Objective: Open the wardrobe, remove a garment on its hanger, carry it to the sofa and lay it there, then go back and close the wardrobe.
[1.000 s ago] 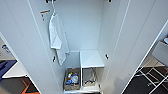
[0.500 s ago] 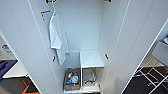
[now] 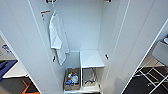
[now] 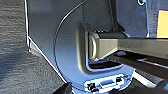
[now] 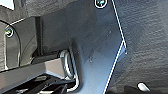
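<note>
Looking into the open wardrobe, we see smooth white panels, both doors swung wide, the inner left wall carrying a small orange-and-white label. A white top of limp fabric hangs at the left from a hanger whose hook reaches the rail at the upper edge, where the rail is cut off. We see no black garment in the wardrobe. Lower down, a flat white shelf sits on the right, with a wire-framed compartment beneath it. Beside that, a woven basket holds small colourful items too blurred for us to name. Outside the right door stands a white chair frame on dark floor; past the left door we make out a blue surface.

From the wrist views we get only dark robot plating, a jointed bar and coarse grey carpet. We cannot tell how either set of jaws stands.
</note>
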